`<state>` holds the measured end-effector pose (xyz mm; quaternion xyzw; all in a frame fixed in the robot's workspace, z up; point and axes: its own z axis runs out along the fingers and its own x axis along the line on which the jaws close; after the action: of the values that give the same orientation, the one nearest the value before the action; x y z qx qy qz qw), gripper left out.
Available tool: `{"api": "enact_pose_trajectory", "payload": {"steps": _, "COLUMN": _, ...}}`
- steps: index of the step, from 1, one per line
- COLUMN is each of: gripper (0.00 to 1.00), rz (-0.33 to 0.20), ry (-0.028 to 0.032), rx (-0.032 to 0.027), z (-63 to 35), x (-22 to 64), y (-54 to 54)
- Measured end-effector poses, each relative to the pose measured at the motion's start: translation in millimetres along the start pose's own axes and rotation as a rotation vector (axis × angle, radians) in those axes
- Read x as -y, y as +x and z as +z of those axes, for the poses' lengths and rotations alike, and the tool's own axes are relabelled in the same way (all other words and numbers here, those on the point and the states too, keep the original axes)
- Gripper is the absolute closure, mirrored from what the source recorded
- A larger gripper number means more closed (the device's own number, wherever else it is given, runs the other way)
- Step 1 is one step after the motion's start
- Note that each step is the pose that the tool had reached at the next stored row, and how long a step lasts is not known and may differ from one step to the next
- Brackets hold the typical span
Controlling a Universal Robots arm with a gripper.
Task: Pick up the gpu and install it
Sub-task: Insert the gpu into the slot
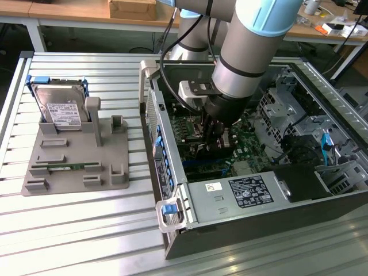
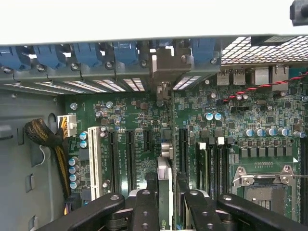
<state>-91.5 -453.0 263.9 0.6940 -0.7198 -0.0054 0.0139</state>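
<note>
On the exterior view's left, the grey holder [image 1: 77, 158] on the slatted surface [image 1: 69, 230] carries the hard drive [image 1: 60, 106] and a memory stick [image 1: 66, 167], with no card left in it. Right of it, inside the open case [image 1: 241, 230], the jaws [image 2: 165, 202] are half closed on the gpu [image 2: 164, 185], held on edge just above the motherboard [image 2: 139, 120], its bracket [image 2: 166, 65] at the rear slot openings. The pick-up looks done; seating is seemingly unfinished. The arm hides the card in the exterior view, and whether its edge has entered a slot cannot be made out
</note>
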Motion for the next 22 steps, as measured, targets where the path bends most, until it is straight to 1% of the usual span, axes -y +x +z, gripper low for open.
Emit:
{"api": "enact_pose_trajectory", "payload": {"steps": 18, "gripper": 0.74, "rz": 0.000, "ry": 0.0000, "rx": -0.0007, "z": -1.4, "x": -0.1, "y": -0.4}}
{"api": "enact_pose_trajectory", "payload": {"steps": 20, "gripper": 0.74, "rz": 0.000, "ry": 0.0000, "rx": -0.0006, "z": -1.3, "x": -0.1, "y": -1.5}}
{"api": "enact_pose_trajectory", "payload": {"steps": 22, "gripper": 0.74, "rz": 0.000, "ry": 0.0000, "rx": -0.0017, "z": -1.4, "x": -0.2, "y": -3.0}}
